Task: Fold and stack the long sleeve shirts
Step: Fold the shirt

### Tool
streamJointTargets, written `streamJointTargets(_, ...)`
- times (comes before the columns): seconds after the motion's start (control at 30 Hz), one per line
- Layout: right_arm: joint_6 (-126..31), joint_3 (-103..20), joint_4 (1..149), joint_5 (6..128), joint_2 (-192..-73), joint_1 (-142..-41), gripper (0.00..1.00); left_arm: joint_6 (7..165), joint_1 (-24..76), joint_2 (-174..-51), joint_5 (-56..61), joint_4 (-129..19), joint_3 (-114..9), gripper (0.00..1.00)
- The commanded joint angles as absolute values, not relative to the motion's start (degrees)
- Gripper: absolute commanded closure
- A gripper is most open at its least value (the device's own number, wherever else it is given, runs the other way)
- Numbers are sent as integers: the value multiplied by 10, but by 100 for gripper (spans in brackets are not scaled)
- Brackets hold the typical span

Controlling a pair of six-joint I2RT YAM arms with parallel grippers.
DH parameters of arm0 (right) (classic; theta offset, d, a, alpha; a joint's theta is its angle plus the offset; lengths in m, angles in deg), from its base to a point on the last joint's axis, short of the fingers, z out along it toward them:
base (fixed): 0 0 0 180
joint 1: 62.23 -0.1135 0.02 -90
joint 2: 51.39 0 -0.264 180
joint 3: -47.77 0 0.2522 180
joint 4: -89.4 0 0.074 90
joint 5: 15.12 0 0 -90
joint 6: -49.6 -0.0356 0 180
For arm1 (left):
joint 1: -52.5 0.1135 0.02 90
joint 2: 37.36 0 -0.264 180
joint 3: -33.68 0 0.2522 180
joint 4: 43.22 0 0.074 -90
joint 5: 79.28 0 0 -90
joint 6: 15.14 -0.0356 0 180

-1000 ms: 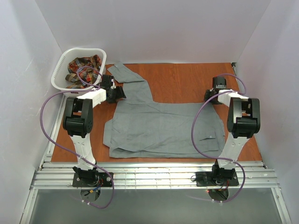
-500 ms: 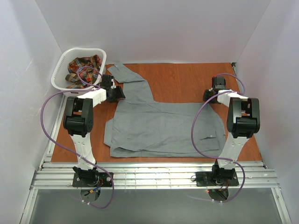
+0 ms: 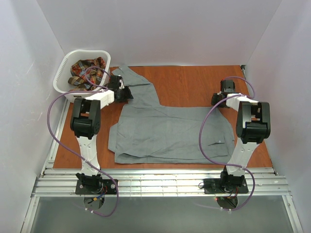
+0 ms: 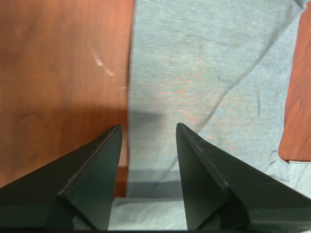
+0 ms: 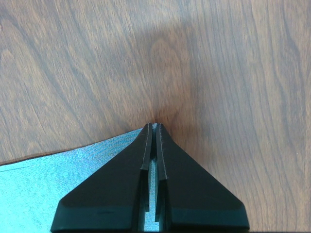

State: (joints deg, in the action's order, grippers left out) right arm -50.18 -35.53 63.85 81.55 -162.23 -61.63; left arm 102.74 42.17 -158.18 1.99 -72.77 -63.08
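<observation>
Grey shirt (image 3: 170, 131): plain, thin woven cloth, long-sleeved. It is being shown spread flat on the table (image 3: 189, 85), lightly creased, with its body lying between the two arms. One sleeve is being shown running up and to the left toward the far edge. The near hem is being seen doubled over in a narrow fold.

Plaid shirt (image 3: 83, 70): red, green and yellow check, soft cloth. It is being kept bunched inside the white slotted plastic basket (image 3: 63, 73) at the far left corner.

Table: reddish-brown wood grain, smooth, faintly glossy.

Left hand (image 3: 122, 92): dark, wedge-shaped fingers are being held apart with nothing between them. In the left wrist view, this hand (image 4: 148, 128) is being held over the left edge of the grey sleeve (image 4: 204, 73), with bare table (image 4: 58, 63) alongside.

Right hand (image 3: 218, 99): it is being held at the far right corner of the shirt body. In the right wrist view, its fingers (image 5: 154, 127) are being pressed nearly together. The corner of the grey cloth (image 5: 58, 184) is being pinched between them, tips down at the table.
</observation>
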Motion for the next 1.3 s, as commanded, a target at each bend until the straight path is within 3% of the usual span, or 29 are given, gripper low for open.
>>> streamJointTargets(0.0, -494, -342, 620, 799, -1630, -621, 99, 1027, 397, -1623, 49, -781, -617, 58)
streamJointTargets(0.13, -494, -340, 620, 796, -1625, -621, 99, 1019, 384, -1630, 103, -804, -617, 69)
streamJointTargets(0.33, -497, -339, 620, 789, -1628, -621, 99, 999, 373, -1644, 143, -812, -619, 100)
streamJointTargets(0.73, -502, -355, 626, 775, -1575, -616, 99, 953, 372, -1564, 192, -806, -665, 100)
streamJointTargets(1.27, -521, -322, 632, 753, -1507, -614, 99, 939, 372, -1442, 166, -756, -581, 100)
